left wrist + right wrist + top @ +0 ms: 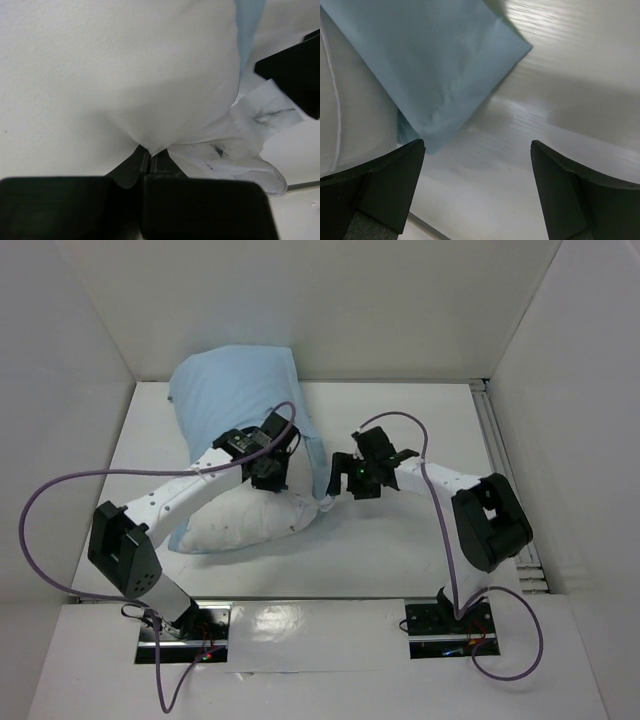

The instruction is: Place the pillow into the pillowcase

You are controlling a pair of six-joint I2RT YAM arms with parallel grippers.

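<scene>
Our left gripper (146, 150) is closed tight, pinching the pillow (125, 75) mid-table toward the left edge; its far half sits in the pillowcase (435, 65). Our right gripper (477, 170) gapes wide, empty. Next, we judge, it must grasp the case's hem and draw it nearward.

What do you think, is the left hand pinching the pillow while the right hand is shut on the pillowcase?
Not quite. The right wrist view shows the right hand open, holding nothing, with the light blue pillowcase just beyond it. The left hand does pinch the pillow.
</scene>
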